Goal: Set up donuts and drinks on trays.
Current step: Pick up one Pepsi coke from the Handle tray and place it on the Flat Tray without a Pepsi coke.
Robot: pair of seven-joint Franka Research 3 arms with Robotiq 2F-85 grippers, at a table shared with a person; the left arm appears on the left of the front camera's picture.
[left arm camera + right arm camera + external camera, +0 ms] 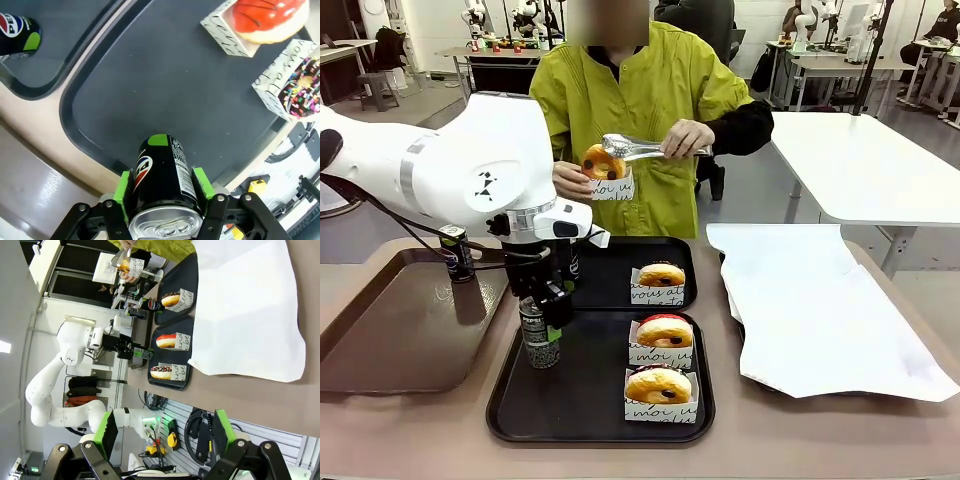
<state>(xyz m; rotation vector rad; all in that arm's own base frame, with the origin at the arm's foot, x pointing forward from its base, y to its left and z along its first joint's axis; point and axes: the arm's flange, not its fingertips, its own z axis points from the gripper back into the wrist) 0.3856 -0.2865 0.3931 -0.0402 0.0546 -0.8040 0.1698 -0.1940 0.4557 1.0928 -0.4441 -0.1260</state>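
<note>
Your left gripper [162, 197] is clamping its green pads [124, 187] round a slim black can [539, 335] with a silver top, standing upright on the near matte black tray [578, 405], close to its raised left rim. Two sleeved donuts [659, 384] are sitting along that tray's right side, leaving bare flat room between. A second can [456, 252] is standing on the glossy brown tray [380, 340] beside it. The person is holding another donut [603, 164] with metal tongs [645, 148]. Your right gripper [162, 437] is hanging unclenched, grasping nothing
</note>
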